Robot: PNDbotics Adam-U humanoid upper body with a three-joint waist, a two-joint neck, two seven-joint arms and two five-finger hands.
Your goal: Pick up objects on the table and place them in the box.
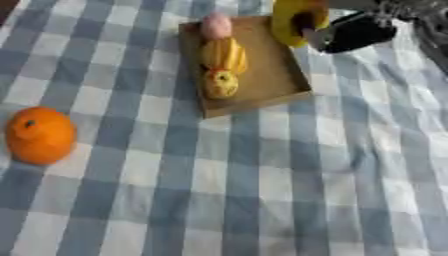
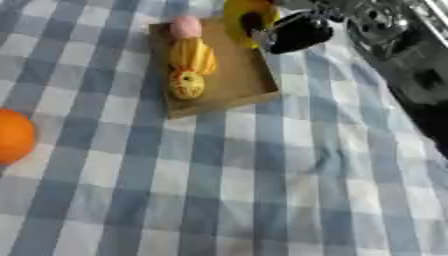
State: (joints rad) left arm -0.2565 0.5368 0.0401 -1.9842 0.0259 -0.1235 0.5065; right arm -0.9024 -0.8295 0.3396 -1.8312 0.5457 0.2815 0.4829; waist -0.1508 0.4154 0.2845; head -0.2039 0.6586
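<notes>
— So where does the right hand (image 1: 350, 31) stand?

— Up at the far right corner of the box (image 1: 271, 75), coming in from the upper right. Its black fingers (image 2: 293, 34) are curled round a yellow object (image 1: 293, 20) (rounded, with a dark patch on the side facing the hand), and that object hangs over the box's far right edge, partly above the inside and partly beyond it. I cannot tell whether it touches the rim.

— And the box itself?

— A shallow brown tray of a box, lying askew on the blue-and-white checked cloth (image 1: 262, 190) that covers the surface. Three things lie in a row along its left wall: a pink rounded piece (image 1: 215, 26) at the far end, a yellow-orange ribbed piece (image 1: 224, 55) in the middle, and a small yellow round piece (image 1: 220, 83) nearest the front. The middle one touches both neighbours, as far as I can see.

— Anything outside the box?

— An orange (image 1: 39, 135), well apart from the box, near the left edge of the cloth.

— The left hand?

— It shows in neither view.
</notes>
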